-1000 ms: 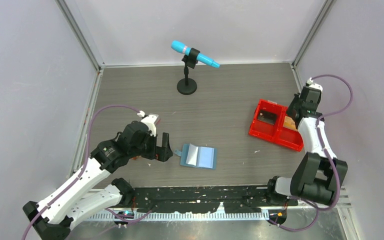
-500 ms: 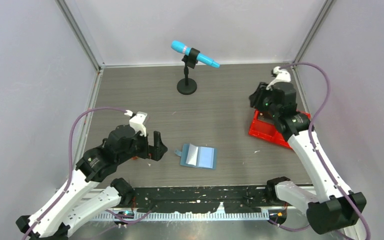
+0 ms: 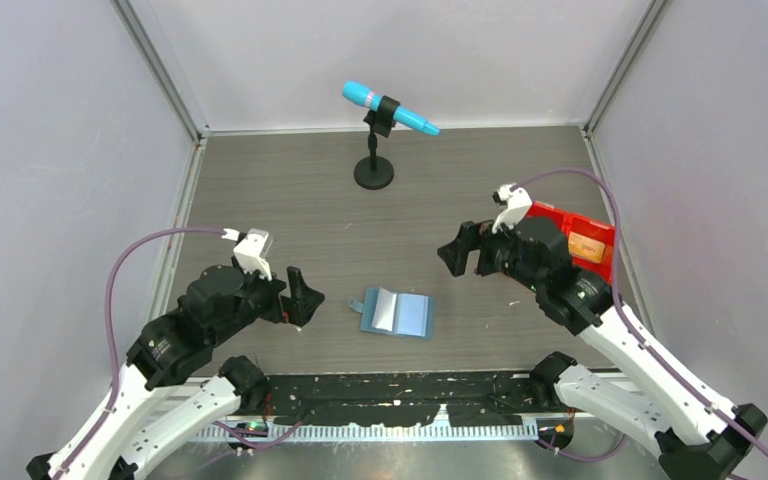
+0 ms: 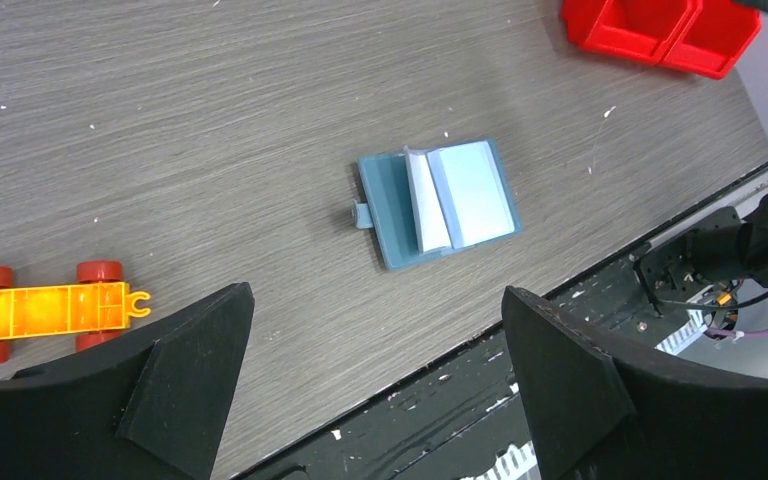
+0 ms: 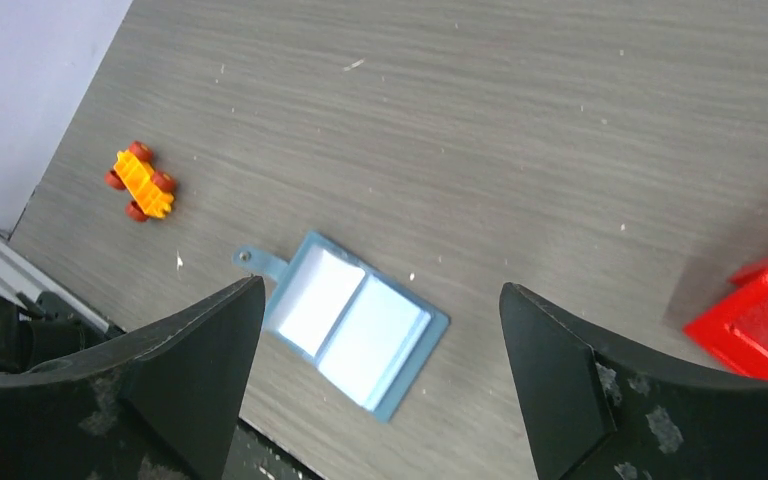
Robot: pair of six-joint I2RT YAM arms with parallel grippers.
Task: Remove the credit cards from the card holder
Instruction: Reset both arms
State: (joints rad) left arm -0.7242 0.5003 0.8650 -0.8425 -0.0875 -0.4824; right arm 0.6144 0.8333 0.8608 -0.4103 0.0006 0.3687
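Meanwhile, above the table [image 3: 440, 200], the left gripper [image 4: 375, 295] and right gripper [image 5: 380, 288] are held spread wide, empty. The red bin [image 3: 560, 212] is seen at right; the card holder [image 3: 397, 314] is laid open between the grippers, and an orange-gold credit card [image 3: 587, 245] is lodged in the bin.

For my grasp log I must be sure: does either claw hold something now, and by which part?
Nothing is held: the left claw and the right claw both stand open and empty.
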